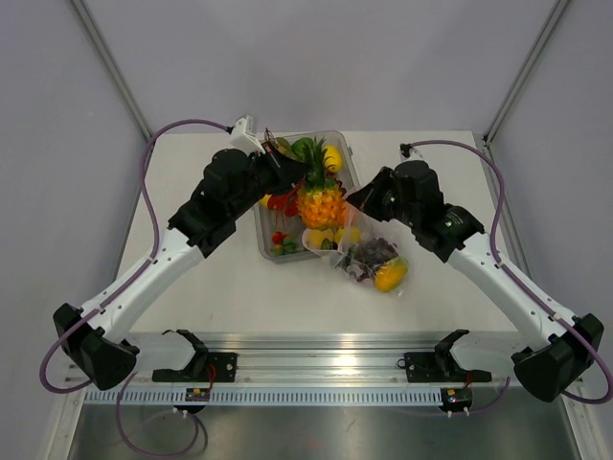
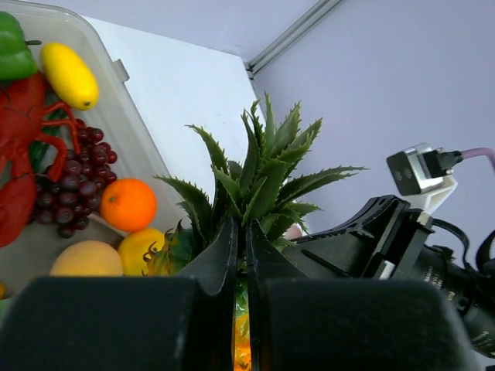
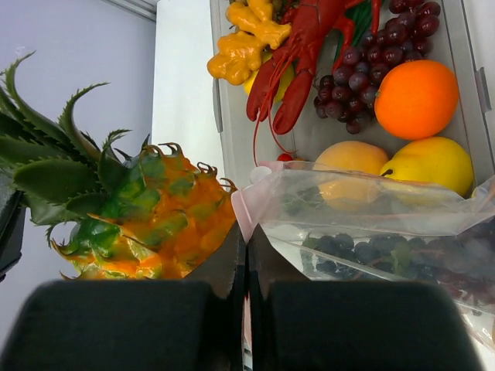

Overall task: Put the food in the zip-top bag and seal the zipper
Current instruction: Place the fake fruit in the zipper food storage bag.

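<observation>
My left gripper (image 2: 241,232) is shut on the green leaf crown of a toy pineapple (image 1: 321,199) and holds it above the tray, next to the bag's mouth. The pineapple also shows in the right wrist view (image 3: 147,212). The zip-top bag (image 1: 369,254) lies right of the tray with grapes and a yellow-orange mango (image 1: 391,277) inside. My right gripper (image 3: 246,236) is shut on the pinkish zipper strip (image 3: 249,209) at the bag's open edge. Grapes (image 3: 363,259) show through the clear plastic.
The rigid clear tray (image 1: 263,240) holds a red lobster (image 2: 23,147), purple grapes (image 2: 73,182), an orange (image 2: 128,205), a yellow lemon (image 2: 69,75), a green pepper (image 2: 14,46) and yellow ginger (image 3: 244,39). A metal rail (image 1: 326,369) runs along the near edge.
</observation>
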